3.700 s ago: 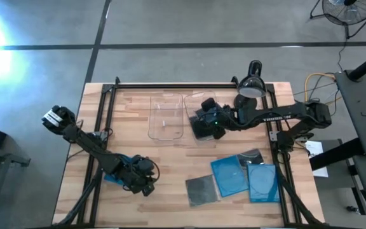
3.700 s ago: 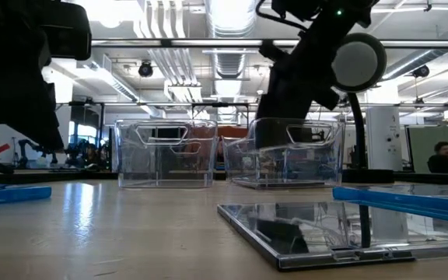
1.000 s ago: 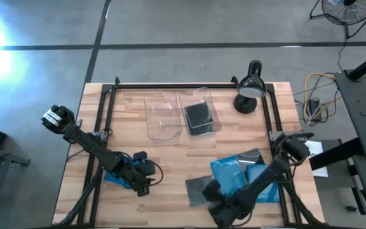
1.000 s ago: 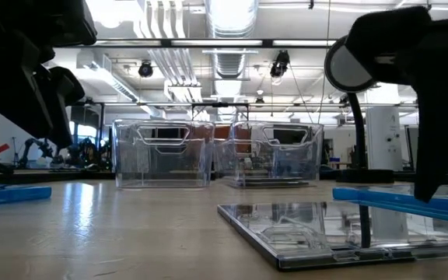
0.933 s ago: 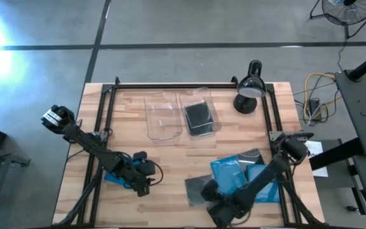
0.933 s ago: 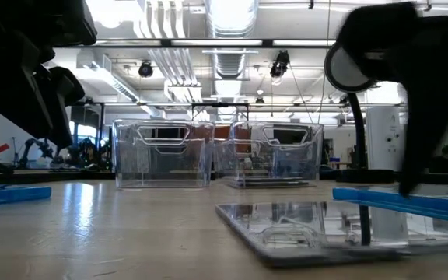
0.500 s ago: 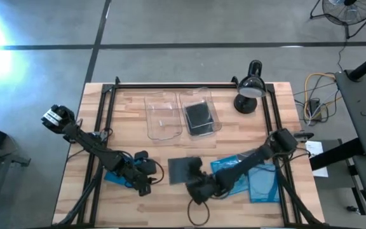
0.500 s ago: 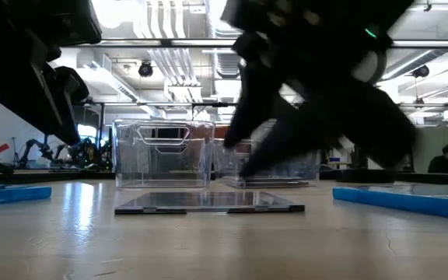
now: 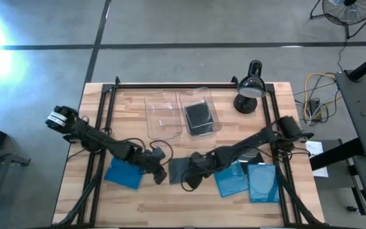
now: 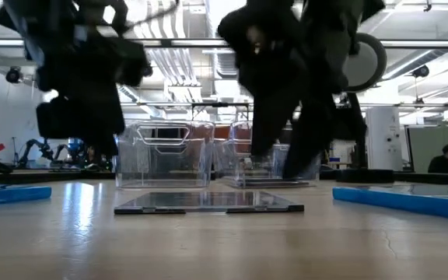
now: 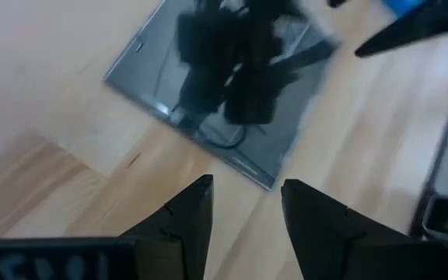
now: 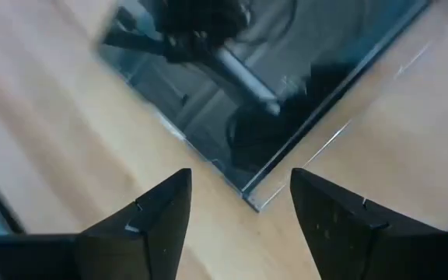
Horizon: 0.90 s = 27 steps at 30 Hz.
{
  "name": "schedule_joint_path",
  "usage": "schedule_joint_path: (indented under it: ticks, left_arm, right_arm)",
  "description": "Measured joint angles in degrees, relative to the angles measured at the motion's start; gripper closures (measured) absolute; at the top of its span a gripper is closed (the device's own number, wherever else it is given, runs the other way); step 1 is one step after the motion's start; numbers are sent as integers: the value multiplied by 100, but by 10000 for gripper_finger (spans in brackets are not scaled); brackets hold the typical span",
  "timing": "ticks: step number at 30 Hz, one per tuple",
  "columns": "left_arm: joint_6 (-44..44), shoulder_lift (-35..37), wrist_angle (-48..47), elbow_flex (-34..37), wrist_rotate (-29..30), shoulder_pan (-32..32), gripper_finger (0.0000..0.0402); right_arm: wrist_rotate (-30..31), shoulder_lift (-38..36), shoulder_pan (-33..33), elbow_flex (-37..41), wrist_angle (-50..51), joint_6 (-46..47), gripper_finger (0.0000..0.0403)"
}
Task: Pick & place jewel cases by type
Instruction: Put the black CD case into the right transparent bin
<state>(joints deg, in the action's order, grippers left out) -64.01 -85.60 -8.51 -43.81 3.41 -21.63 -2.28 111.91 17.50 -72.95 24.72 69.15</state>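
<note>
High view: both sets of jaws hang open over a dark case [image 9: 178,169] lying flat mid-counter, left gripper [image 9: 159,170] and right gripper [image 9: 191,180] on either side. One dark case [image 9: 198,116] sits in a bin [image 9: 216,121]; blue cases [image 9: 232,179] remain unsorted.
</note>
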Motion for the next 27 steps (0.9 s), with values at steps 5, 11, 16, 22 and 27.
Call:
schedule_joint_path:
  ticks: [5,11,16,22,27]
  left_arm:
    - [-142,-546,200,2,-262,3,266]
    - [-246,-980,897,-10,-308,-243,266]
    - [-257,-1145,1055,-68,-263,-286,266]
    - [-172,-1108,1005,-139,-56,-293,266]
    - [10,-1147,1030,-138,119,-269,266]
  right_arm:
    - [219,263,-26,-65,-71,938,188]
    - [589,183,54,-53,134,1235,188]
    - [734,52,70,-54,652,1338,188]
    - [1282,-124,126,-57,725,1398,188]
    - [1254,182,105,-10,405,1410,188]
